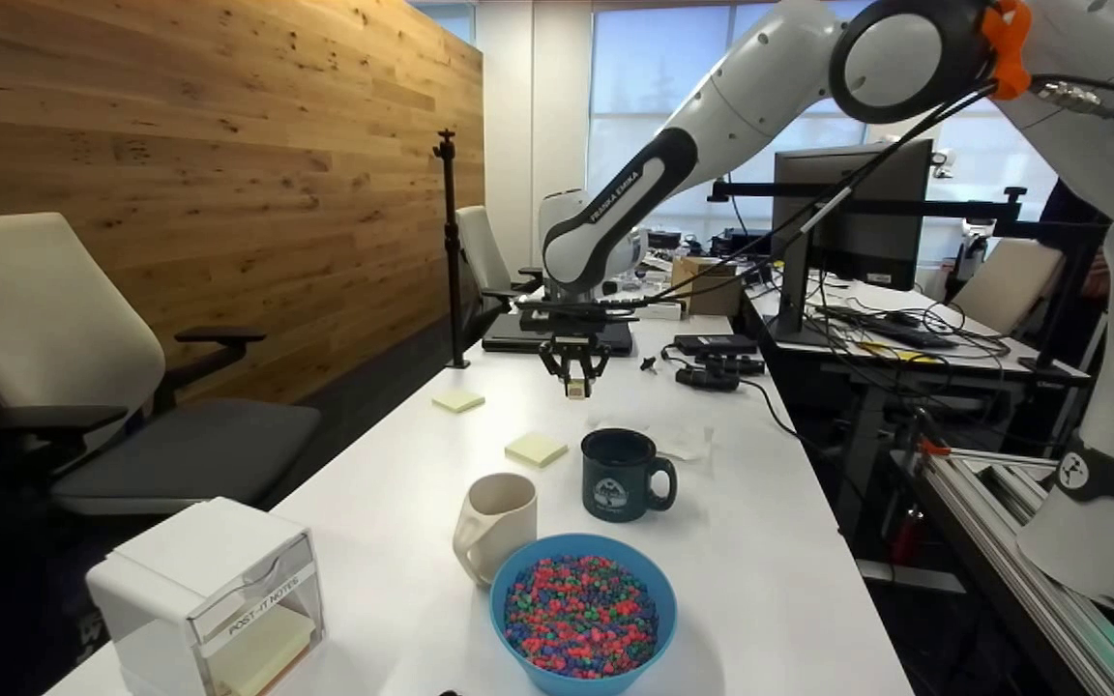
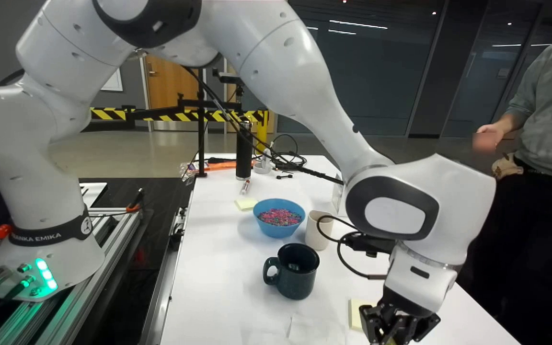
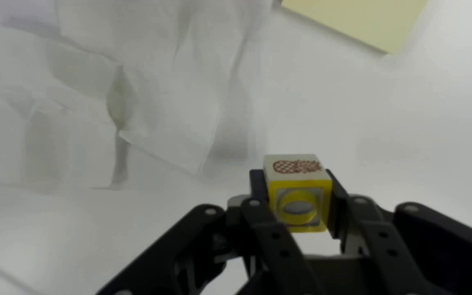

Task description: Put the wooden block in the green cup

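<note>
The wooden block [image 3: 298, 196] is a small cube with a yellow-framed face and a pineapple print. My gripper [image 3: 295, 190] is shut on it, one finger on each side. In an exterior view the gripper [image 1: 576, 372] holds the block [image 1: 576, 389] above the white table, beyond the green cup [image 1: 615, 493]. The green cup is a dark, glossy mug standing upright with a side handle. It also shows in an exterior view [image 2: 296, 275], with the gripper [image 2: 393, 330] low at the right and the block mostly hidden. The cup is out of the wrist view.
A cream cup [image 1: 504, 517] and a blue bowl of coloured sprinkles [image 1: 509, 623] stand near the green cup. Yellow note pads [image 1: 536, 449] and crumpled white paper [image 3: 170, 94] lie on the table [image 1: 770, 580]. A post-it dispenser [image 1: 209, 580] stands at the near corner.
</note>
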{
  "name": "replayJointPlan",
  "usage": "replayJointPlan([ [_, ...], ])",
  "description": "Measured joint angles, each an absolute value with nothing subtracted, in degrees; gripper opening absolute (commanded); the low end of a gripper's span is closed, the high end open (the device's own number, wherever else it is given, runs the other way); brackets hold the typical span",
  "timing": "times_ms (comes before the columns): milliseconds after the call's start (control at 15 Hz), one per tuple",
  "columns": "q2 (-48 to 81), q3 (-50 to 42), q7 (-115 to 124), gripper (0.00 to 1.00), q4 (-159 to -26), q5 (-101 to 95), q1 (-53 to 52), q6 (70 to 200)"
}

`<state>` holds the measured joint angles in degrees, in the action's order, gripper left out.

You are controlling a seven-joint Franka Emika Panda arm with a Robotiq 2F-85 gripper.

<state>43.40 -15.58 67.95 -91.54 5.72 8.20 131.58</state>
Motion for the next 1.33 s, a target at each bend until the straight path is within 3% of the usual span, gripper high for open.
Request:
replayJointPlan([
  [667,20.6,-16.5,69.6,0.09,-115.4,-3.1,-1.3,132.7],
  [1333,15.4,-11.6,72.6,0.09,-124.3,-7.8,-4.0,136.1],
])
